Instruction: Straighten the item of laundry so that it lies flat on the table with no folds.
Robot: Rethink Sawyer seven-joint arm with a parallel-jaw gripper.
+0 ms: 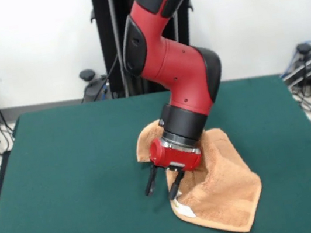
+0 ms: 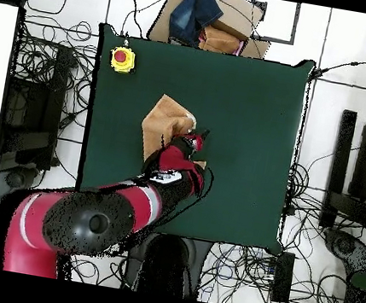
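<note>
Gripper (image 1: 164, 186) spread, holding nothing, low over table (image 1: 68, 165) at towel's left edge; right finger just beside folded corner with white label (image 1: 186, 210), likely lining up to pinch it and draw fold out. Towel (image 1: 226, 191) rumpled, layers doubled, near table's middle. Overhead view: arm hides much of towel (image 2: 164, 121); yellow box with red button (image 2: 122, 59) at table corner, absent from front view.
</note>
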